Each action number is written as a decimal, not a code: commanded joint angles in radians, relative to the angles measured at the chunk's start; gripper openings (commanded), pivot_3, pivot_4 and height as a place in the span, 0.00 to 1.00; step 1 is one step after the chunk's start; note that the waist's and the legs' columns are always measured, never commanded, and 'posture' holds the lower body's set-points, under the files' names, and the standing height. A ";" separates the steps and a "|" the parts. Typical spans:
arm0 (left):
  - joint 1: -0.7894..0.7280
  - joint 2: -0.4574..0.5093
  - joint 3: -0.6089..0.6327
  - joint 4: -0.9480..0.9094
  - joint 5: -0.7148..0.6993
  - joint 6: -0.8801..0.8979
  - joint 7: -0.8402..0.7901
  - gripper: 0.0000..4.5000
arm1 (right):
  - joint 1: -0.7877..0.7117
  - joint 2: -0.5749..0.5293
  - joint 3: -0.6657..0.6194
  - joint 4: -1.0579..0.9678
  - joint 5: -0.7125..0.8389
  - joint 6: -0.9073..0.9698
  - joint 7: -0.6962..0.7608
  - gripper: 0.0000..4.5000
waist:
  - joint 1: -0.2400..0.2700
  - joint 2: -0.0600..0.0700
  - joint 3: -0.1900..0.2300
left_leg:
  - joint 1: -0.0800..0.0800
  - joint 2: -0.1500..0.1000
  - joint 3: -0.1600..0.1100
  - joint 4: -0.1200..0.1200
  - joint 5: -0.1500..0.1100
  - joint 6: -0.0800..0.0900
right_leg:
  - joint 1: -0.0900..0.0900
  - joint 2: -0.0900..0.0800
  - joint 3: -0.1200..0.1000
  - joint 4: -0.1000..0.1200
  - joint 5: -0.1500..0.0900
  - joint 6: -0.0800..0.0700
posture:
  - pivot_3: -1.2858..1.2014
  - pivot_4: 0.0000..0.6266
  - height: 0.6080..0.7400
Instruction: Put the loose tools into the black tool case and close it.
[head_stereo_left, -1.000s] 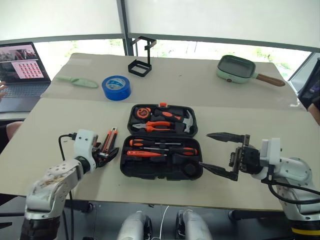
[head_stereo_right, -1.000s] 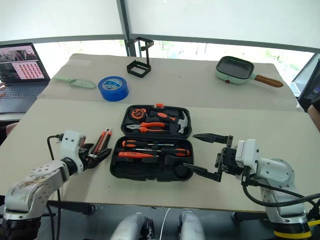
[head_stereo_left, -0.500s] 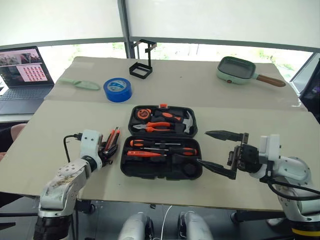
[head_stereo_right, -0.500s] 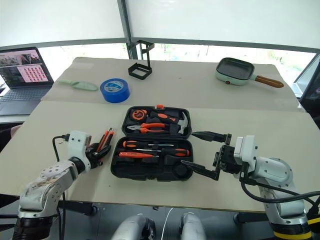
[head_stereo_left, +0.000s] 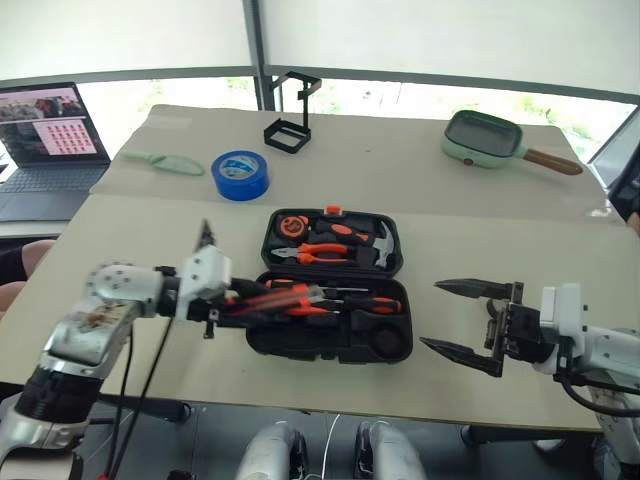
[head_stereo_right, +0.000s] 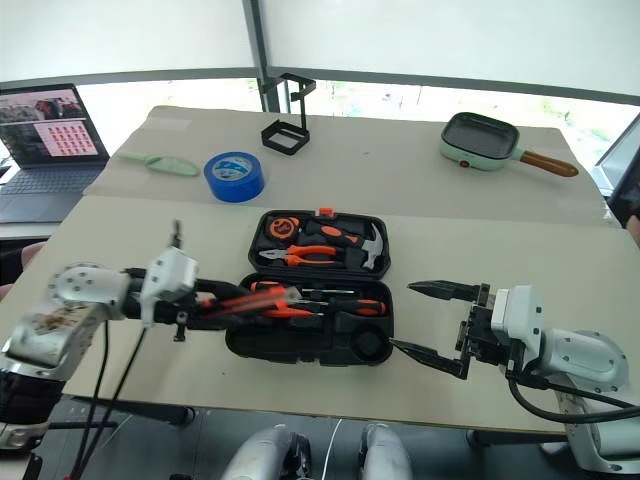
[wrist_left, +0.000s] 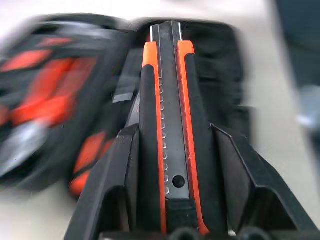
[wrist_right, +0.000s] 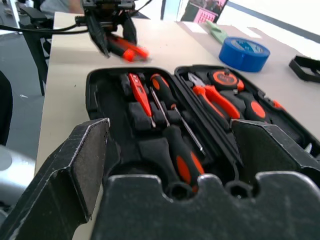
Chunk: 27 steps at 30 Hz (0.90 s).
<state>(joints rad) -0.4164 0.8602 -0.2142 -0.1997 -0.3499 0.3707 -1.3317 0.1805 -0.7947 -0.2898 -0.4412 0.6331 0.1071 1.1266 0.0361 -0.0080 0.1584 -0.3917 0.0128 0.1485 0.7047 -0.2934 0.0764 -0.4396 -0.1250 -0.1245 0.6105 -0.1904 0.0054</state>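
Beige tabletop (head_stereo_left: 480, 215) is seen under bright windows, with the black tool case (head_stereo_left: 330, 300) lying open near its front edge, both halves flat and the lid half farther from the robot. A second ago the utility knife (head_stereo_left: 275, 297) lay on the table just left of the case, with the left gripper (head_stereo_left: 240, 298) lowered over it. Now the knife is clamped between the left gripper's two black fingers, as the left wrist view shows with the orange-and-black body (wrist_left: 167, 125) running out between them. The knife has been lifted off the table and carried rightward, so that it hangs over the left part of the case's near half, pointing across the screwdrivers (head_stereo_left: 340, 300) already seated there. The left arm has swung from pointing away from the robot to pointing right.

The right gripper (head_stereo_left: 475, 320) is held with its jaws spread wide and empty, level, just right of the case and off the table's surface; it has drawn slightly back toward the table's front edge.

Left of the case, the strip of tabletop where the knife lay is now bare. Right of the case, open table is left between the case's wall and the right gripper. Behind the case, well apart from it, a blue tape roll (head_stereo_left: 240, 174), a black wire stand (head_stereo_left: 291, 118) and a green pan (head_stereo_left: 485, 138) are placed, and a laptop (head_stereo_left: 45, 140) stands far to its left.
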 joint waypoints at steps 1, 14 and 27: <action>-0.107 -0.056 -0.065 -0.036 0.030 0.085 0.031 0.38 | 0.050 -0.017 -0.073 -0.060 0.042 0.021 0.010 1.00 | 0.000 -0.002 0.001 | 0.000 0.001 0.000 0.000 0.000 0.000 | 0.000 0.002 0.000 0.000 0.000 0.000 | 0.52 0.24 1.00; -0.114 -0.091 -0.195 -0.023 0.155 0.103 0.034 0.38 | 0.113 0.001 -0.133 -0.043 -0.002 -0.025 0.043 1.00 | 0.002 -0.003 0.002 | 0.002 0.002 -0.003 0.001 0.000 0.000 | 0.001 0.001 0.002 0.001 0.000 0.000 | 0.52 0.24 1.00; -0.094 -0.168 -0.224 0.014 0.189 0.115 0.075 0.38 | 0.071 0.062 -0.094 -0.062 -0.025 -0.043 -0.010 1.00 | 0.011 -0.002 0.001 | 0.001 0.001 -0.005 0.009 -0.002 0.004 | 0.005 0.000 0.002 0.002 0.000 0.000 | 0.52 0.24 1.00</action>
<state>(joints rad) -0.5299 0.7034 -0.4141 -0.1953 -0.1827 0.4994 -1.2707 0.2534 -0.7365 -0.3744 -0.4821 0.6081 0.0909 1.1183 0.0474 -0.0104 0.1598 -0.3904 0.0140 0.1431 0.7145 -0.2963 0.0821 -0.4344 -0.1261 -0.1223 0.6119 -0.1900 0.0062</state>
